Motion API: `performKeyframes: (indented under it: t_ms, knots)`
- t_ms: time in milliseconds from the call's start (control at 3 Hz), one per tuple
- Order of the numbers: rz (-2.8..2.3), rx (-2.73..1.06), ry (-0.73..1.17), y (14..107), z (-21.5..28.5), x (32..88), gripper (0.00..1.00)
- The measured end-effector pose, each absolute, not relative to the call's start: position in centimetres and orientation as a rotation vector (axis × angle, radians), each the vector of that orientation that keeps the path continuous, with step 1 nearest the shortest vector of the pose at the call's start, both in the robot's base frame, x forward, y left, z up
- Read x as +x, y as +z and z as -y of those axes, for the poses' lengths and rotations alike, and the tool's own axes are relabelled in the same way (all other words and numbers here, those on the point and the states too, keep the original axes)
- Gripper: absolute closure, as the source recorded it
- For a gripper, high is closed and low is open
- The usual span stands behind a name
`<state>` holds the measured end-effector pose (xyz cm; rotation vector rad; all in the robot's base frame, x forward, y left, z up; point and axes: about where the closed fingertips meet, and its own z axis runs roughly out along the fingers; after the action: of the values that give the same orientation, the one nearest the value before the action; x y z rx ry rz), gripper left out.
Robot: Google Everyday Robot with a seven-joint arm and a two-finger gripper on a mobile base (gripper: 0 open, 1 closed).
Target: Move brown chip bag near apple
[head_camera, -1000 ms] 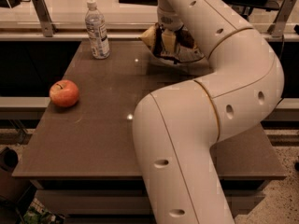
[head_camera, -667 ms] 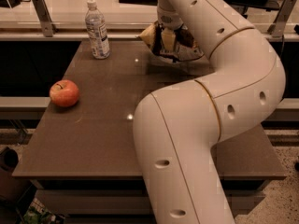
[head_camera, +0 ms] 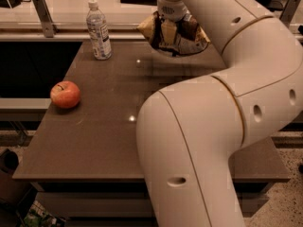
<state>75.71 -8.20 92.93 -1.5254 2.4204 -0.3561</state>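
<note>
The brown chip bag (head_camera: 190, 35) hangs crinkled at the far middle of the table, lifted a little above the top. My gripper (head_camera: 169, 31) comes down from above and is shut on the bag's middle; my wrist hides part of the bag. The apple (head_camera: 65, 94), red-orange with a short stem, sits on the table's left side, well to the left of and nearer than the bag.
A clear water bottle (head_camera: 99, 30) stands upright at the table's far left, between the bag and the apple's side. The brown table (head_camera: 104, 141) ends at a front edge low in view. My large white arm (head_camera: 203, 126) covers the table's right half.
The bag has risen a little off the table in my gripper's hold. The apple and the bottle have not moved.
</note>
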Motion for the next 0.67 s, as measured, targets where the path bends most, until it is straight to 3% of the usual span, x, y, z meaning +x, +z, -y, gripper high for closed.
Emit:
performKeyframes:
  t_ms: [667]
  knots:
    - [-2.466,-1.498,-0.374,94.4,8.1,71.8,1.00]
